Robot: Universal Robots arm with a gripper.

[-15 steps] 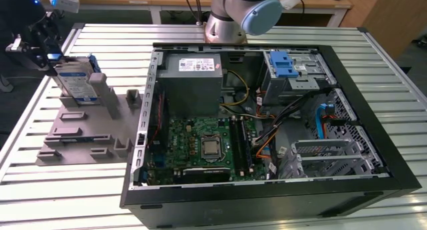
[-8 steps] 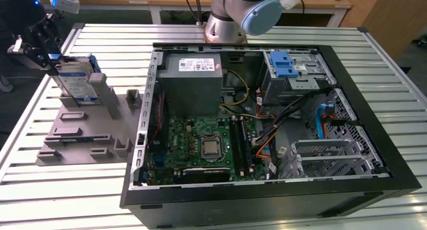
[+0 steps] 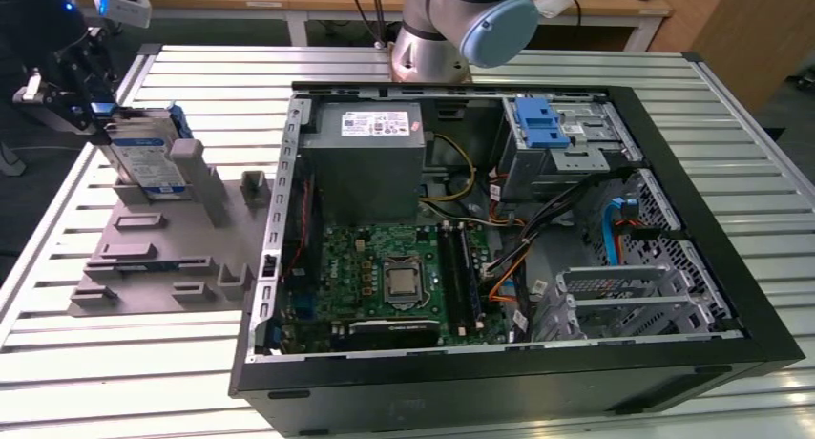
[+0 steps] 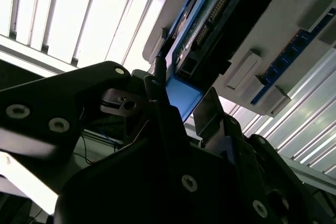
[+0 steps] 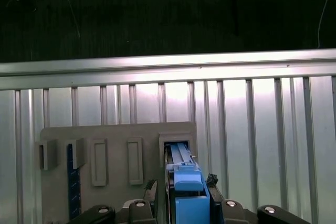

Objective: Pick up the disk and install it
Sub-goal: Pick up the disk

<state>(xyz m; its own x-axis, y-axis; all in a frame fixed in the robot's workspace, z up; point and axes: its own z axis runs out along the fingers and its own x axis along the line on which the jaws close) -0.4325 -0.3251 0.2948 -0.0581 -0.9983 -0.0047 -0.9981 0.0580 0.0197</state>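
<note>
Black two-finger gripper point(image 5: 185, 192) narrow on the disk at its grey holder

Closest to the lenses in both wrist views, the gripper's black fingers point(image 4: 157, 80) are set narrow on either side of the disk point(image 5: 190, 205), a flat silver-metal hard drive with a white-and-blue label and a blue plastic carrier frame. The blue frame fills the gap between the fingers, so the hand looks clamped on it. In the exterior view the disk point(image 3: 140, 157) stands on edge, label face showing, in a slot at the far end of a flat grey plastic holder plate point(image 3: 166, 262) with upright posts. The gripper point(image 3: 95, 114) sits at the disk's upper end. In the first wrist view the disk's end sits inside one rectangular slot frame of the holder, with further slot frames beside it. The holder lies on a slatted silver-metal table point(image 3: 128, 363), just beside an open black computer tower case point(image 3: 510, 386) lying on its side at the exterior view's right. Inside the case are a green motherboard point(image 3: 382, 277), a large grey metal power-supply box point(image 3: 369, 157) with a small white sticker, and a drive bay with a blue ribbed plastic latch point(image 3: 541, 124) at the far corner, well apart from the disk. Beyond the case rises the arm's grey-and-blue base joint point(image 3: 446, 29)
</note>
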